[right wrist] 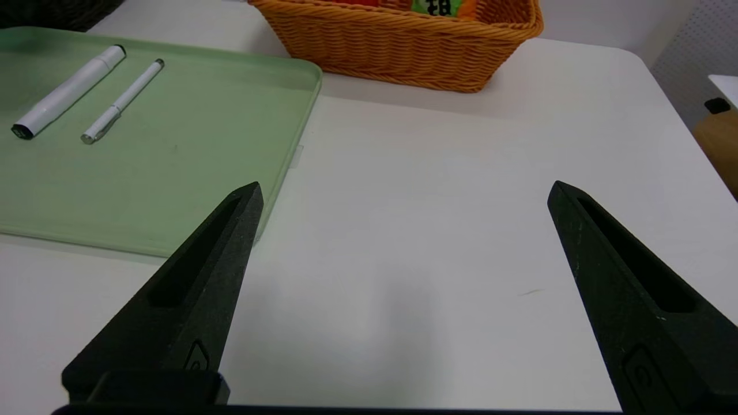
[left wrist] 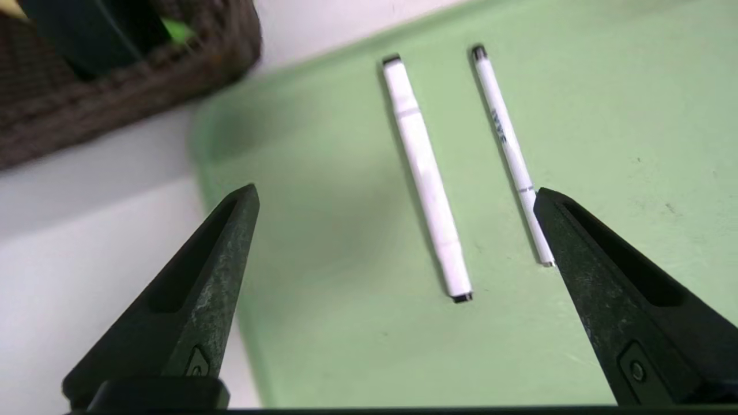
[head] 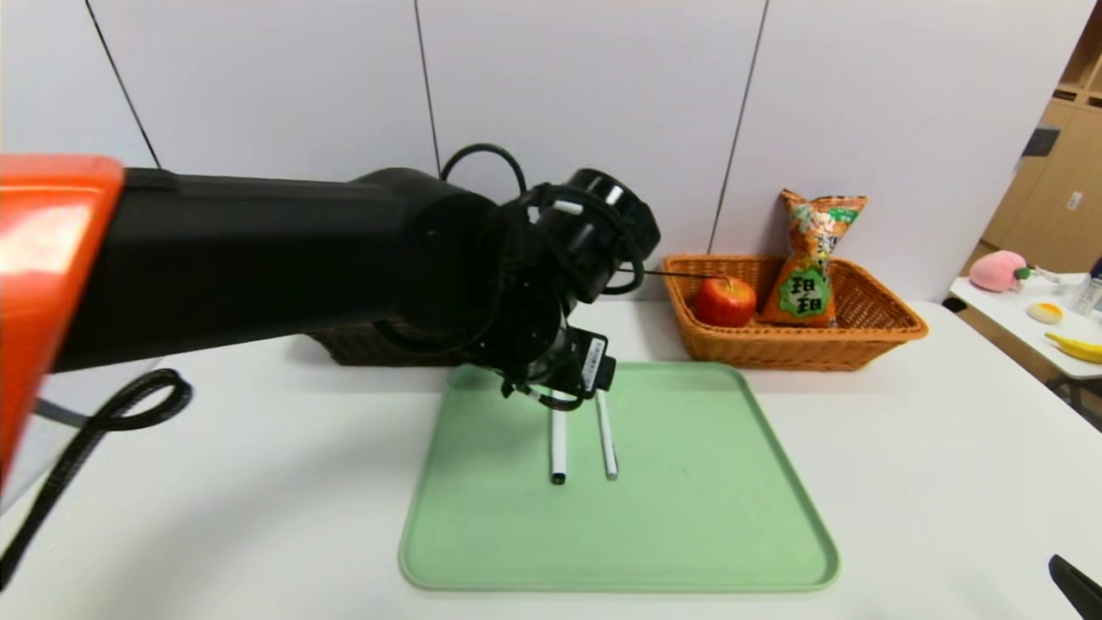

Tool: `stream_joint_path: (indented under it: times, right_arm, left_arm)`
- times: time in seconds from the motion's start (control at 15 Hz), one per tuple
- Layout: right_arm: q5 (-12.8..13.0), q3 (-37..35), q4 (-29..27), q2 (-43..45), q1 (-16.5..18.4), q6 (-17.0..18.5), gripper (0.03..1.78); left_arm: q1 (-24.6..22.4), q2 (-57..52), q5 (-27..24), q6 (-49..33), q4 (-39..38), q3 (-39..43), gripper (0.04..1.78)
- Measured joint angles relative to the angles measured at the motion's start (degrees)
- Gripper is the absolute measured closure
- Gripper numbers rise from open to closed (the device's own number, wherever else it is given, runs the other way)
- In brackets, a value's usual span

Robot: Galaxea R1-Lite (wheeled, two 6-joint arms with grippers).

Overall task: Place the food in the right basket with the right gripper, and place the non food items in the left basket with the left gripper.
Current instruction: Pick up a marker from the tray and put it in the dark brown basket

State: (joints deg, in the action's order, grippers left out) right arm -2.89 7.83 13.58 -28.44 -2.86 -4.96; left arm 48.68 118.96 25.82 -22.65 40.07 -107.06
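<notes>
Food already binned; left gripper (left wrist: 395, 193), jaws wide, hovers over thick marker (left wrist: 426, 178); next, descend and close.

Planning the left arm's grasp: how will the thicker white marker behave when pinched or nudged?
The thicker marker looks round and smooth, so probably rolls on the green tray. Likely stiff and light. The thin pen lies close, so the open left tool might bump it.

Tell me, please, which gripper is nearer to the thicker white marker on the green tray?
Left. The left gripper hangs open just above the thicker marker on the tray. The right gripper waits open over bare table, off the tray's right edge.
</notes>
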Motion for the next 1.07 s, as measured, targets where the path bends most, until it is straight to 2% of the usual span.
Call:
stream_joint_path:
  times: [0.07, 0.33, 0.73, 1.07]
  right_arm:
    - [-0.2, 0.16, 0.0, -0.02, 0.0, 0.0, 0.11]
    - [-1.02, 0.38, 0.02, 0.0, -0.02, 0.01, 0.11]
    - [-1.01, 0.29, -0.05, 0.69, 0.0, 0.01, 0.11]
    - [-1.12, 0.11, -0.05, 0.85, -0.09, -0.1, 0.11]
  left_arm:
    - [0.24, 2.32, -0.11, -2.04, 2.29, -1.84, 0.13]
    - [-0.39, 8.39, 0.02, -5.02, 2.93, -5.14, 0.13]
    - [-3.78, 12.82, -0.16, -7.23, 2.71, -5.67, 0.13]
    - [-4.39, 13.98, -0.09, -7.45, 1.52, -5.71, 0.13]
